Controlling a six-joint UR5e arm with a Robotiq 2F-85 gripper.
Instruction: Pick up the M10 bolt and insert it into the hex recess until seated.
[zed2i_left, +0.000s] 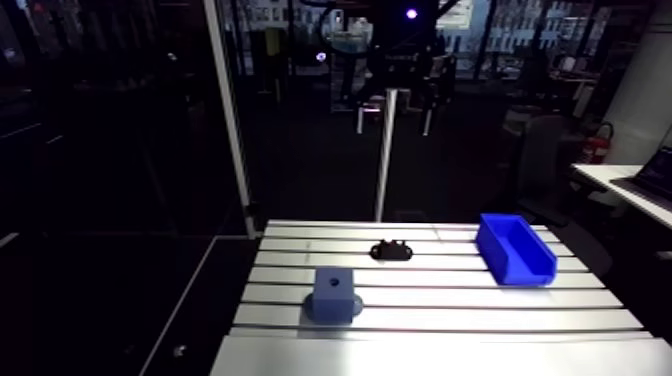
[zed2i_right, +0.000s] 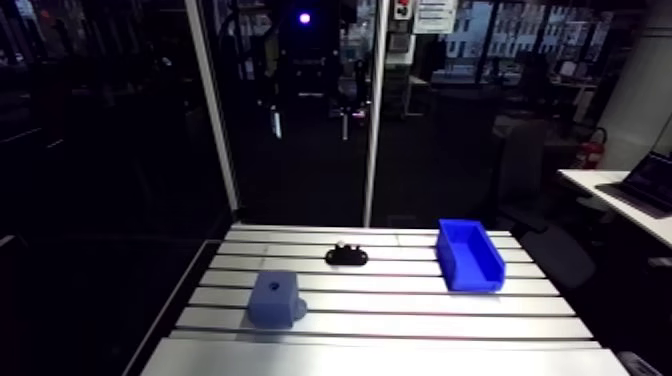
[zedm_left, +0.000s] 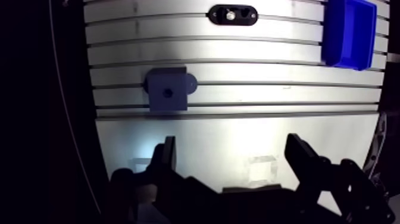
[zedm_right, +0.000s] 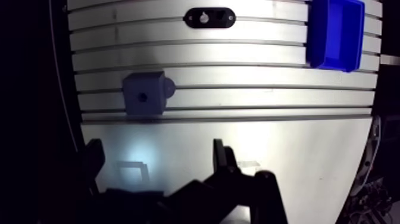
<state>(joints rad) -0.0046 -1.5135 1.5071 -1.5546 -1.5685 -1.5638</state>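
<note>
A black holder (zedm_left: 233, 14) lies on the far part of the slotted table (zedm_left: 238, 128), with a small bright bolt head (zedm_left: 230, 16) standing in it. A blue block (zedm_left: 168, 90) with a dark hole in its top sits nearer, ahead of the left finger. My gripper (zedm_left: 233, 158) hangs high over the table's smooth near strip, open, with nothing between its fingers (zedm_left: 166, 156). In the arm view the gripper (zed2i_left: 395, 115) is well above the table, the block (zed2i_left: 334, 293) is at the front left, and the holder (zed2i_left: 391, 250) is behind it.
A blue open bin (zedm_left: 349, 33) stands at the far right of the table, seen also in the arm view (zed2i_left: 515, 248). A white upright post (zed2i_left: 383, 160) rises behind the table's back edge. The table's left edge drops into darkness.
</note>
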